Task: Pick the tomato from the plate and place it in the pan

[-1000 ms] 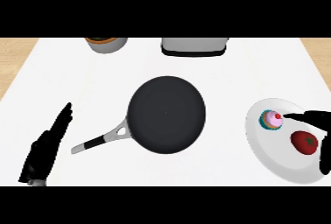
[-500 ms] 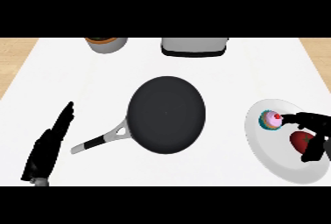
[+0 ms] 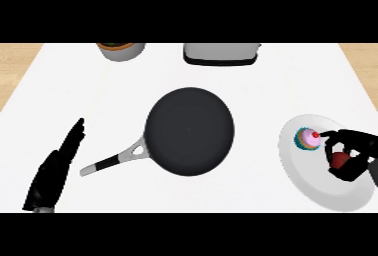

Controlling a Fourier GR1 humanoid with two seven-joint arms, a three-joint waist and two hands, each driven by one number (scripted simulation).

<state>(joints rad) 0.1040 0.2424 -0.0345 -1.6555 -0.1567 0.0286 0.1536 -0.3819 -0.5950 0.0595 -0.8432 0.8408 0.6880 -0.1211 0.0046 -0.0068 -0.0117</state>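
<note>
So the right hand (image 3: pixel 353 156) is down on the plate (image 3: pixel 310 180) at the bench's right edge, fingers and thumb curled around the tomato (image 3: pixel 339 160). You can see a bit of red between the black fingers, so it looks like the grab is on, but the tomato is not lifted yet as far as I can tell. It sits on the plate's right half, toward the bench edge.

Stuff that could go sideways from here:

- There's a little cupcake (image 3: pixel 308 138) with pink frosting just beside the tomato on the same plate, almost touching the fingertips. If the hand swings left toward the pan without going up first, I'd bet it clips the cupcake and knocks it over or shoves it off the plate.
- A tomato is round and smooth. Most of it is hidden by the fingers, so I can't tell how much of it is really wrapped. If only the top is caught, it could roll out on the lift and head for the bench's right edge, which is close.
- The pan (image 3: pixel 190 131) is in the middle of the bench, well apart from the plate, so there's a long carry. Letting go too high could make the tomato bounce or roll out over the low rim.
- The pan handle (image 3: pixel 114 161) points toward the lower left, away from the path, so no worry there.

Left hand (image 3: pixel 55 170) rests near the bench's left edge, fingers straight and together, holding nothing.
</note>
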